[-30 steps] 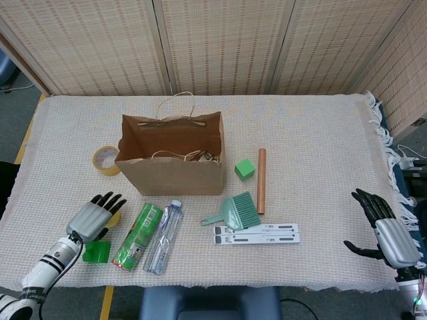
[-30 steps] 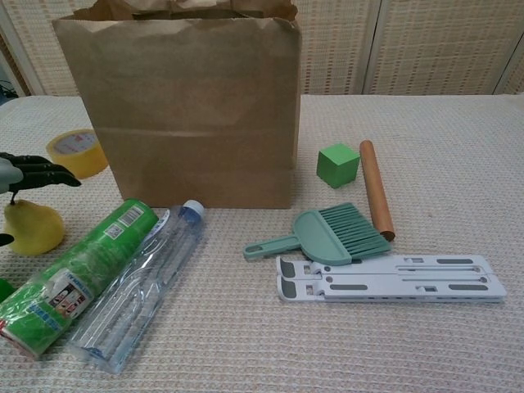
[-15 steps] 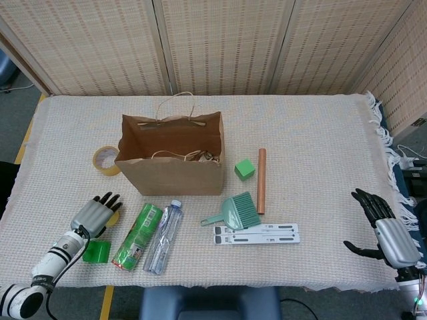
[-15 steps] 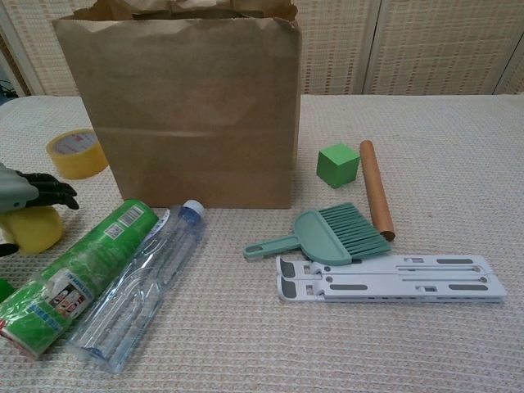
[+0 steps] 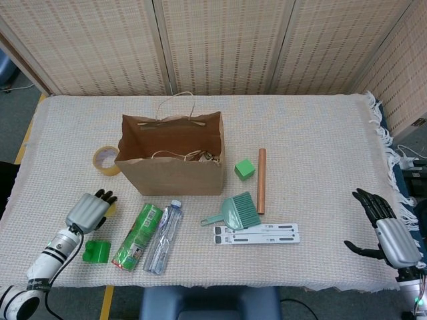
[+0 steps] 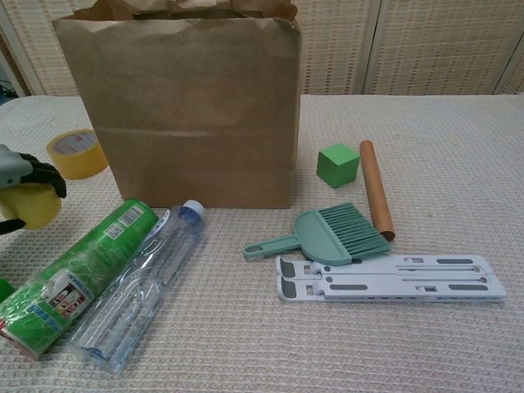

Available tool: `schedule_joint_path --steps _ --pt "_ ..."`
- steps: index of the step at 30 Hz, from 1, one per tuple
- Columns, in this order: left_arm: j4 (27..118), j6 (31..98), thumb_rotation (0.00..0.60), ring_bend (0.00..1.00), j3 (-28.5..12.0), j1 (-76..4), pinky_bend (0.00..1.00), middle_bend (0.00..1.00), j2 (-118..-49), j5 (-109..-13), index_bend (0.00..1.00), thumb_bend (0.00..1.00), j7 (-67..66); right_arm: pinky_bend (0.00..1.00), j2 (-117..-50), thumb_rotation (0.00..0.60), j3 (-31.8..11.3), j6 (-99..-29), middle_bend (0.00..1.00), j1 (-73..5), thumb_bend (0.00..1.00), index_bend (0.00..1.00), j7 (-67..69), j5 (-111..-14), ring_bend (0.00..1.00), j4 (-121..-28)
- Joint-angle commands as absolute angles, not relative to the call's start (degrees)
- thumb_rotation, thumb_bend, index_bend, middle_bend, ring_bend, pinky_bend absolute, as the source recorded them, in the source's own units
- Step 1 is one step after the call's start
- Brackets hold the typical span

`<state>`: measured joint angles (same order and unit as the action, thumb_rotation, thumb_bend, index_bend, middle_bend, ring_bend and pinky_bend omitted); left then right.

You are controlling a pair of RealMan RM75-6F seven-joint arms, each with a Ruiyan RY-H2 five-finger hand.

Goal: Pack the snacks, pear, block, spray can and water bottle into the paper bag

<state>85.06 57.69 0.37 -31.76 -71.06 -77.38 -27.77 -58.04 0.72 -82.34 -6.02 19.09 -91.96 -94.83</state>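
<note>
Bright, even light; soft shadows

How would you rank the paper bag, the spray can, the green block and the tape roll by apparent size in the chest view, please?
1. paper bag
2. spray can, though nearness to the camera enlarges it
3. tape roll
4. green block, looking close to the tape roll

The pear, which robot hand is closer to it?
The left hand. Its fingers are wrapped over the yellow pear at the table's left side. The right hand is far away, open at the table's right edge.
</note>
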Motion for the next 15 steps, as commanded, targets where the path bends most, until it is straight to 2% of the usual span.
schedule_joint_path --steps 1,5,8,13,15 --pt "85.7 63.3 0.6 0.63 -2.9 -29.5 0.86 0.68 -68.7 -74.7 0.72 0.64 -26.0 0.02 -58.0 0.6 0.7 -82.4 0.0 -6.0 0.06 0.0 19.2 -91.9 0.0 -94.8" --pt "85.4 72.1 0.6 0.63 -9.0 -26.2 0.85 0.68 -67.8 -68.8 0.72 0.64 -22.6 0.02 -58.0 0.6 0.8 -82.3 0.0 -6.0 0.06 0.0 19.1 -91.9 0.0 -94.8" --pt "87.6 77.5 0.6 0.63 -16.0 -24.1 0.85 0.68 -68.2 -62.3 0.72 0.64 -14.7 0.02 -58.1 0.6 0.7 -82.3 0.0 -6.0 0.06 0.0 18.9 -91.8 0.0 -95.0" --pt "95.6 78.5 0.6 0.63 -26.9 -24.3 0.84 0.68 -66.4 -53.0 0.72 0.64 -4.8 0.02 -58.2 0.6 0.7 -81.9 0.0 -6.1 0.06 0.0 18.4 -91.7 0.0 -95.0" --pt "97.9 78.0 0.6 0.63 -29.8 -25.6 0.84 0.68 -65.8 -51.1 0.71 0.64 -3.9 0.02 -58.3 0.6 0.7 -81.9 0.0 -6.2 0.06 0.0 18.2 -91.7 0.0 -95.1"
